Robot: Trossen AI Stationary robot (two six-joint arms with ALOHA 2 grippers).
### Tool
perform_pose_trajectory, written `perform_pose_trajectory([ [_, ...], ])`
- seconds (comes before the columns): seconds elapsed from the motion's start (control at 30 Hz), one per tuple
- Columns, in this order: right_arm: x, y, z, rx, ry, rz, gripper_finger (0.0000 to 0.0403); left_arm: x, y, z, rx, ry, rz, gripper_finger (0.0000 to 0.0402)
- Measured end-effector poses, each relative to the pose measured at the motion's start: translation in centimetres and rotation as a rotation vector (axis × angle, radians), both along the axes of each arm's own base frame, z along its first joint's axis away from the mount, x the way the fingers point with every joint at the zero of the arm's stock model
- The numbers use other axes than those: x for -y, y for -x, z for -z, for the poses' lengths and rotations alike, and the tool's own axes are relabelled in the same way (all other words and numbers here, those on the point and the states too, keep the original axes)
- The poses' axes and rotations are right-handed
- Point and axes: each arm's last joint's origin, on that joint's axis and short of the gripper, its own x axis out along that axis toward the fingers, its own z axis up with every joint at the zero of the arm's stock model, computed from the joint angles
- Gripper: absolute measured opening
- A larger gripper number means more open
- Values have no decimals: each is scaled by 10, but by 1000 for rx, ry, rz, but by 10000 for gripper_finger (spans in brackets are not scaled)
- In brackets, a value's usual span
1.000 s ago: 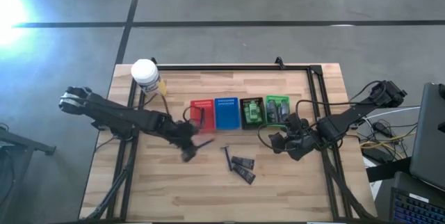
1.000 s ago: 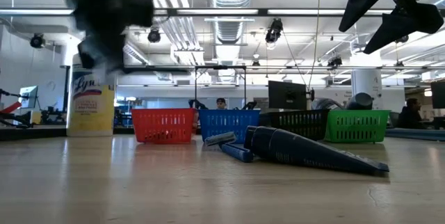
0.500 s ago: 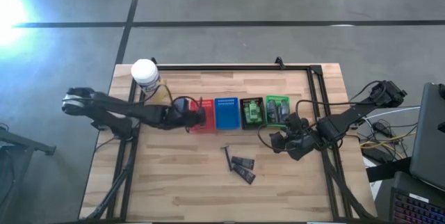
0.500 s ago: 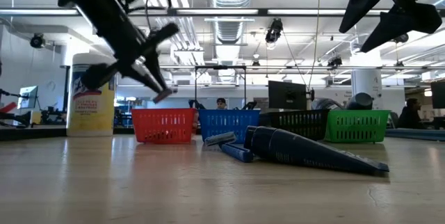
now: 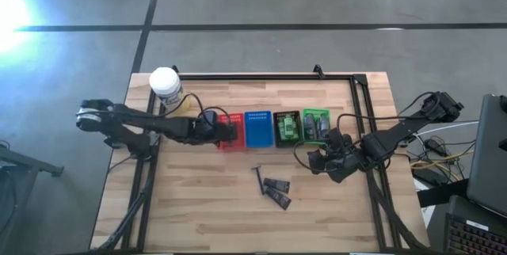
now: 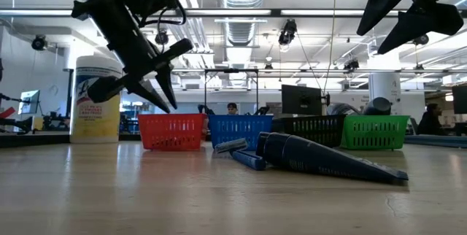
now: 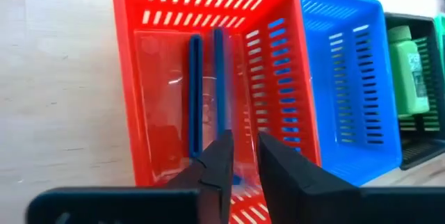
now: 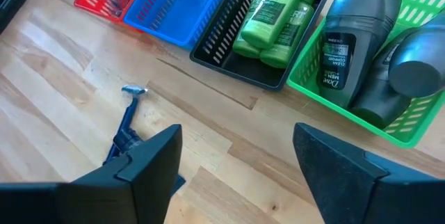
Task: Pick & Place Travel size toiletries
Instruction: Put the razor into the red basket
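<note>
We see bare table [image 5: 198, 199] in front of the baskets. A razor [image 5: 259, 179] and dark packets [image 5: 276, 192] clutter its middle.

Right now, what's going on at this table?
The left gripper hangs over the red basket, fingers slightly apart and empty; two blue razors lie inside. The right gripper waits open above the table's right side. Green tubes sit in the black basket, grey tubes in the green basket; the blue basket looks empty. One razor and two dark packets remain on the table.
</note>
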Motion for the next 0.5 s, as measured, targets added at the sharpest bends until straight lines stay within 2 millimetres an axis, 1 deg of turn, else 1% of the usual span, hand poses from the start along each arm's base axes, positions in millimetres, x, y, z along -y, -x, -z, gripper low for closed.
perform_pose_trajectory([
  [0.2,0,0,0,0,0,0,265,0,-3,-4,9,1,8,70],
  [0.27,0,0,0,0,0,0,267,2,-7,-10,21,-21,61,70],
  [0.3,0,0,0,-1,1,0,269,6,-11,-15,40,-54,122,71],
  [0.33,0,0,0,-2,1,-3,273,10,-16,-22,67,-104,213,71],
  [0.4,0,0,0,-10,2,-15,280,24,-27,-38,126,-262,508,71],
  [0.5,0,0,0,-21,5,-33,293,57,-38,-59,215,-570,993,71],
])
